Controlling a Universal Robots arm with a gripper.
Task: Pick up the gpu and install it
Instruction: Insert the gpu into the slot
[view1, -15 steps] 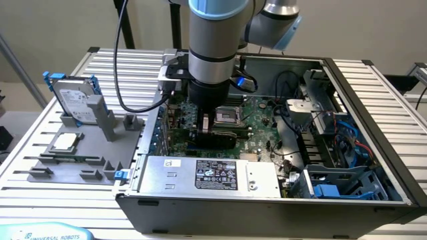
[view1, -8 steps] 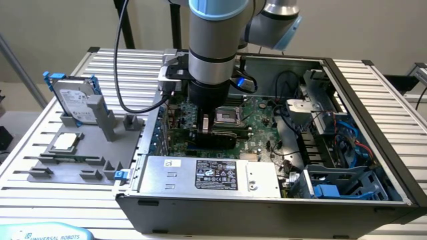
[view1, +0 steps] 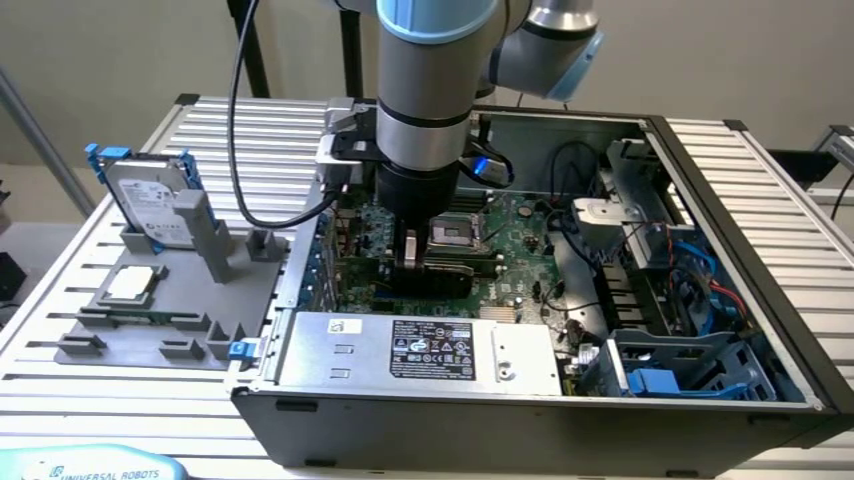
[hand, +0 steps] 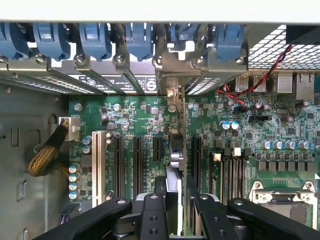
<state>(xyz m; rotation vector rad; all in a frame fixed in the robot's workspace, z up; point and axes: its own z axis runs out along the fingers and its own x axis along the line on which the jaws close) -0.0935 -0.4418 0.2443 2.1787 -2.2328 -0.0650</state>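
The robot arm's black 2-fingered gripper (hand: 176, 200) is closed on the gpu (hand: 174, 165), a thin flat expansion card seen edge-on in the wrist view, standing upright between the fingers (hand: 150, 210) with its silver metal end bracket (hand: 172, 80) reaching the row of blue slot clips (hand: 100, 40) at the case's rear wall. The card sits over the green motherboard (hand: 240, 125), in line with the long black expansion slots (hand: 137, 157) that run beside it; whether its edge is seated in a slot cannot be told. In the exterior view the gripper (view1: 411, 262) is lowered inside the open grey metal computer case (view1: 747, 300), over the motherboard (view1: 514, 225) and near the square silver CPU socket (view1: 461, 232). A grey power supply box with a black label (view1: 420, 355) fills the case's near edge. To the exterior view's left, outside the case, a grey plastic fixture (view1: 147, 315) rests on the white slatted table (view1: 747, 150), holding a silver hard drive in a blue frame (view1: 144, 198) upright and a small square silver CPU chip (view1: 131, 284) lying flat.
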